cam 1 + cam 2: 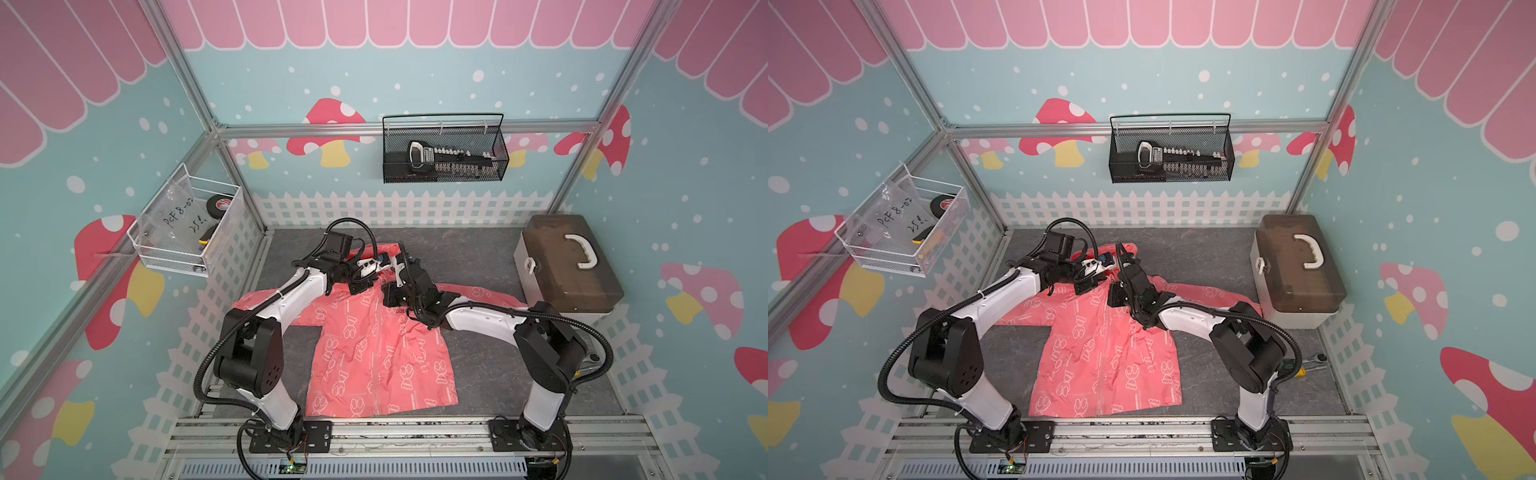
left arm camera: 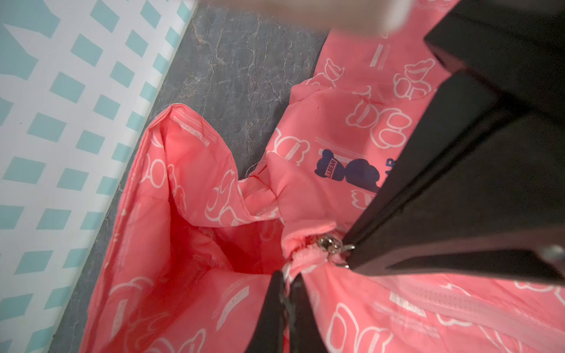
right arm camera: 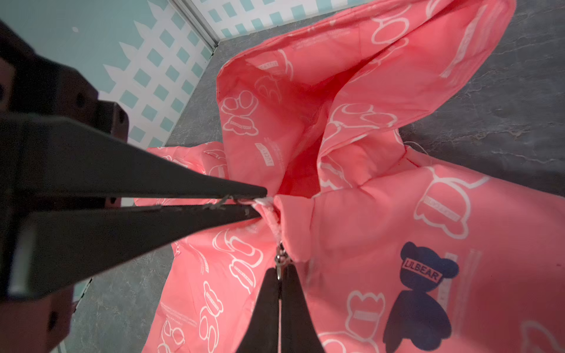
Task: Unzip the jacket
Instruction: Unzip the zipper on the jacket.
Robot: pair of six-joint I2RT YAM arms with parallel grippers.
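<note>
L gripper (image 3: 260, 203) clamped on collar edge (image 3: 293, 211) just above the zip top. The jacket (image 1: 374, 353) lies flat on table (image 1: 478, 257), front up, zip closed; fabric thin, light, slippery, prob bunches w/ any tug, so collar needs holding. R gripper (image 3: 279, 293) pinched shut on the ring pull (image 3: 279, 263), best spot to grab

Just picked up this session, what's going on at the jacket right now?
Both arms are at the jacket's neck. The left gripper is shut on the collar just above the zipper; the right gripper is shut on the zipper pull. The pull sits at the top, so nothing is unzipped yet.
</note>
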